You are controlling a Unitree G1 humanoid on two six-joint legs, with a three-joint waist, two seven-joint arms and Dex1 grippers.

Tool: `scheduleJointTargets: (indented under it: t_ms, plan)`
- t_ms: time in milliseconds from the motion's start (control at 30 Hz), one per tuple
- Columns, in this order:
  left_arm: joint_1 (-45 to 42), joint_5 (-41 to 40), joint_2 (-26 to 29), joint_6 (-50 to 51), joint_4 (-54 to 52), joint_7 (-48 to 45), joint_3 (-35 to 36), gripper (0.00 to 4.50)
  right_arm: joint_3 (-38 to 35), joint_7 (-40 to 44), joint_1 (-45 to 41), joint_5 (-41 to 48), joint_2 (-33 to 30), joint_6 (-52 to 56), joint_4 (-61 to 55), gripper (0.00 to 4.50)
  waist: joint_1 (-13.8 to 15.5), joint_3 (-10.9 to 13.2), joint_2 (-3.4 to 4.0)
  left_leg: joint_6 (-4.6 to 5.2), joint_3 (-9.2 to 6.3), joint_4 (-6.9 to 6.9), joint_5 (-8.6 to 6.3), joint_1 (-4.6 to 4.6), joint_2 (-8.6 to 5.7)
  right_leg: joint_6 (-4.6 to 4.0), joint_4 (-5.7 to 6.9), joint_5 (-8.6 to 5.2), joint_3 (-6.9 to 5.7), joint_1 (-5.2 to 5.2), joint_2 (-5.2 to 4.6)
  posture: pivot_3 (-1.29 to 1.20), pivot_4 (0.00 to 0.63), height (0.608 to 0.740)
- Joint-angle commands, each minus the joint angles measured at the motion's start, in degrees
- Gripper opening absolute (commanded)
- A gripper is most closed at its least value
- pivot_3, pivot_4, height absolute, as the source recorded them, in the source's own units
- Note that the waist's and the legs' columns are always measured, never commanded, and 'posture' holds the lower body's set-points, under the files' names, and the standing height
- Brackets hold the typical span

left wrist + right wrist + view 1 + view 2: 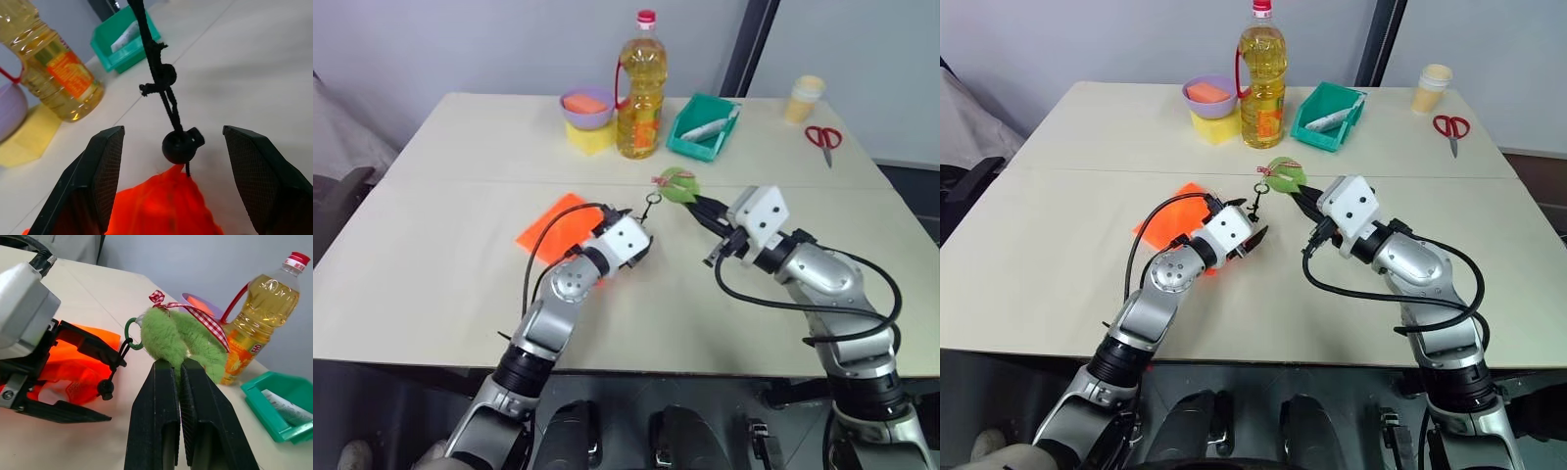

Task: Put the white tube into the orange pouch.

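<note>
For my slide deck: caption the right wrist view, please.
Right gripper shut on the fuzzy green disc, holding the orange pouch by its cord while the open left gripper flanks the mouth.

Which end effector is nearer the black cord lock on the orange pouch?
Left. The left end effector is open, its fingers either side of the cord lock at the orange pouch mouth. The right end effector sits farther up the cord, shut on the green disc.

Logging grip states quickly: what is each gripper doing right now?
Left gripper: open, fingers either side of the orange pouch mouth.
Right gripper: shut on the green disc.
</note>
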Motion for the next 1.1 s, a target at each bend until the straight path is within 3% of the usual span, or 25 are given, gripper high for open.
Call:
scheduleJointTargets:
  t_ms: [33, 433, 1100]
  plan:
    - [-0.3, 0.8, -0.7, -0.6, -0.6, 2.3, -0.6, 3.45, -2.1, 0.0, -1.3, 1.3, -0.4, -0.5, -0.5, 0.05, 0.0, 0.0, 0.0, 0.0, 0.0, 0.0, 0.0, 0.0, 0.0, 0.0, 0.0, 0.0, 0.0, 0.0, 0.0, 0.0, 0.15, 0.737]
    - [2.1, -9.5, -5.8, 0.4, -0.8, 2.1, 2.8, 3.45, -3.0, -0.5, -0.8, 1.0, -1.0, -0.3, -0.7, 0.05, 0.0, 0.0, 0.0, 0.0, 0.0, 0.0, 0.0, 0.0, 0.0, 0.0, -0.01, 0.0, 0.0, 0.0, -0.03, 0.0, 0.15, 0.737]
    - [1.8, -12.0, -5.4, 0.0, 0.5, 3.5, 3.3, 3.45, -2.3, -0.2, -0.5, 0.5, -1.3, -0.6, -0.5, 0.05, 0.0, 0.0, 0.0, 0.0, 0.0, 0.0, 0.0, 0.0, 0.0, 0.0, -0.01, 0.0, 0.0, 0.01, -0.03, 0.0, 0.15, 0.737]
